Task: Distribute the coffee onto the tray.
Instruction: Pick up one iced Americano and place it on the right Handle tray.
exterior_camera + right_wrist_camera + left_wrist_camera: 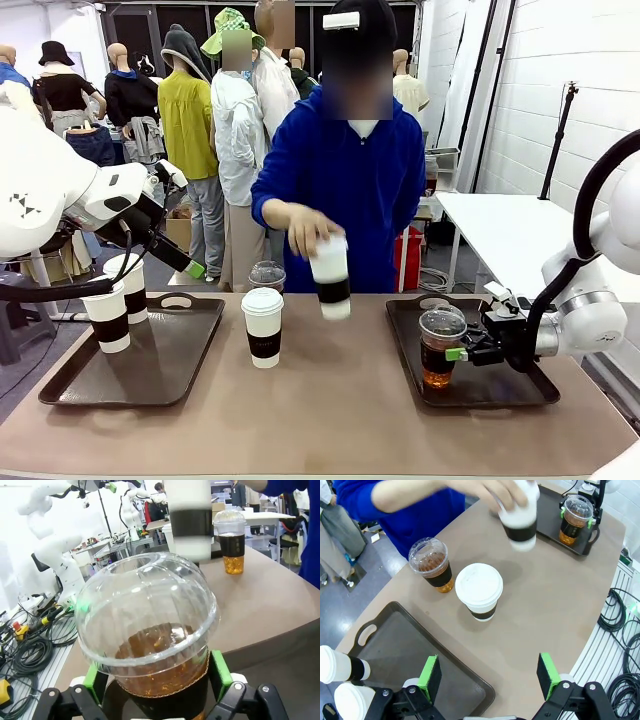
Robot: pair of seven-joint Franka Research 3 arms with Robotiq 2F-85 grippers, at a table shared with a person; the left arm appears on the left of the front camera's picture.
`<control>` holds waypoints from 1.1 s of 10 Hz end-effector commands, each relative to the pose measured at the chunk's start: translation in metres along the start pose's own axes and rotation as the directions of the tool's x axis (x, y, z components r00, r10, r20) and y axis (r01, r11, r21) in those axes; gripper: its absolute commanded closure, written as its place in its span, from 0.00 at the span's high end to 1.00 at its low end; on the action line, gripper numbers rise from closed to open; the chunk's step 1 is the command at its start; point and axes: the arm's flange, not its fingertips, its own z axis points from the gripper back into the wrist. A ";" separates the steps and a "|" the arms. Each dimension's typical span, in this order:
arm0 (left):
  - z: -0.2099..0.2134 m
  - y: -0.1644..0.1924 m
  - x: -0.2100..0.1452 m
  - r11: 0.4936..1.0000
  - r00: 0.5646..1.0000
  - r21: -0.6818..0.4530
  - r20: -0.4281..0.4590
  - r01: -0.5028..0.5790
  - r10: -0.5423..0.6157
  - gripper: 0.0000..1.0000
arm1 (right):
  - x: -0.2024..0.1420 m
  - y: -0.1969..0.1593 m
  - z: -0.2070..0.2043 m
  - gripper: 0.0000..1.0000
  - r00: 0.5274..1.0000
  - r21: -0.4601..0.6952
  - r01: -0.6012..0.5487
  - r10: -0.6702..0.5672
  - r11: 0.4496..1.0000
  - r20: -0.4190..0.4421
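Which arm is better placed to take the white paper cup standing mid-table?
Left. The left gripper is open and empty, over the left tray's corner, facing the paper cup. The right gripper flanks the iced coffee on the right tray.

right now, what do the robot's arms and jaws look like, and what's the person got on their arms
Both arms are glossy white with rounded links: the left arm bears small black triangle marks, and a thick black cable loops over the right arm. Jaws are black with green pads. The person wears a blue long sleeve.
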 end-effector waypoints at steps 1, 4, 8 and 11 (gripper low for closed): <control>0.001 0.001 -0.001 1.000 1.000 -0.004 0.004 -0.004 0.004 1.00 | 0.001 0.001 0.005 1.00 0.999 0.002 0.030 -0.030 1.000 -0.011; 0.001 0.001 -0.001 1.000 1.000 -0.004 0.004 -0.004 0.004 1.00 | -0.006 0.015 0.017 1.00 0.998 -0.031 0.062 -0.062 0.998 -0.009; 0.001 0.001 -0.001 1.000 1.000 -0.004 0.004 -0.004 0.004 1.00 | -0.019 0.039 0.039 1.00 0.993 -0.100 0.114 -0.113 0.988 0.013; 0.001 0.001 -0.001 1.000 1.000 -0.004 0.004 -0.004 0.004 1.00 | -0.020 0.047 0.048 1.00 0.989 -0.158 0.146 -0.144 0.977 0.020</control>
